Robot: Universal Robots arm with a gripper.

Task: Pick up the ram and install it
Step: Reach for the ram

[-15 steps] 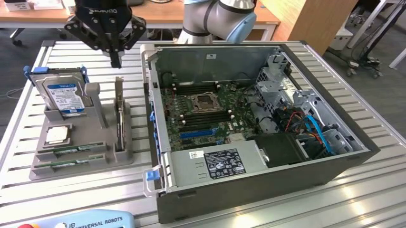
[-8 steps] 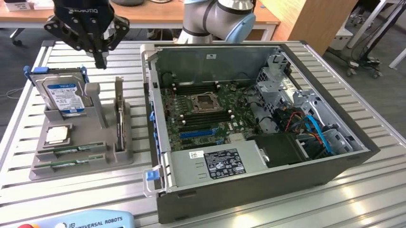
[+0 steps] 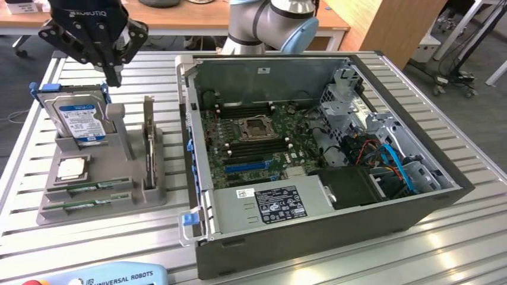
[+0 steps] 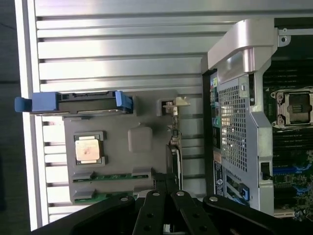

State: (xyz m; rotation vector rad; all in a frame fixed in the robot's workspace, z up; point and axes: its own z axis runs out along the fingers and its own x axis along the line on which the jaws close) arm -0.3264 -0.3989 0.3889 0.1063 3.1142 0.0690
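Tool (image 3: 113,79): fingers closed on nothing, marked ROBOTIQ, poised above far end of hard drive (image 3: 79,119). Ram (image 3: 89,189): on its long edge in slot of grey tray (image 3: 151,195), well apart from tool, foreground side past processor (image 3: 71,169); long axis crosswise to tray. Pendant (image 3: 111,276): UNIVERSAL ROBOTS.

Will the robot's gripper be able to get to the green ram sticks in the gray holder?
Probably yes. The ram sticks stand uncovered in open slots of the gray holder, and the gripper hangs over that holder near the hard drive, with nothing between.
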